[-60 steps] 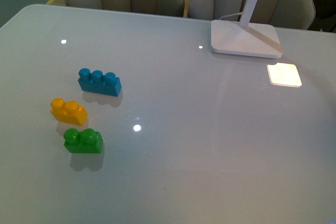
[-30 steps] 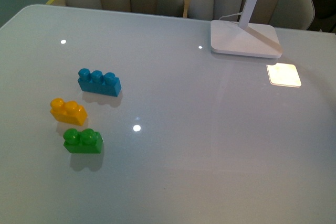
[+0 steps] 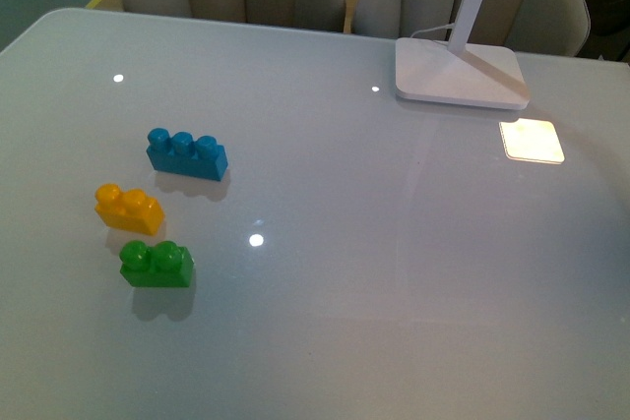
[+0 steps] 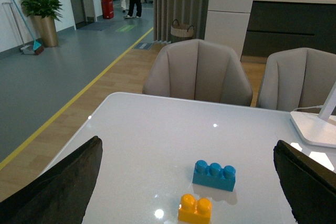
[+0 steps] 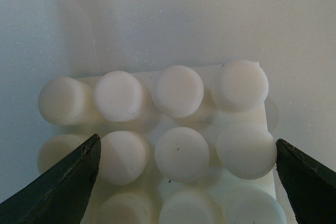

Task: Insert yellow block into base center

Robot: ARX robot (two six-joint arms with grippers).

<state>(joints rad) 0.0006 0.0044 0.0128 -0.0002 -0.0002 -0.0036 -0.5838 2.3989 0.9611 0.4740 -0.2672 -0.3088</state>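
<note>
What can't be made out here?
Right wrist view: the base is cut off by the picture edge; full stud grid unseen.
Front view: base out of frame, so its place relative to the yellow block is unknown.
Left wrist view: green block and base are out of frame.
</note>
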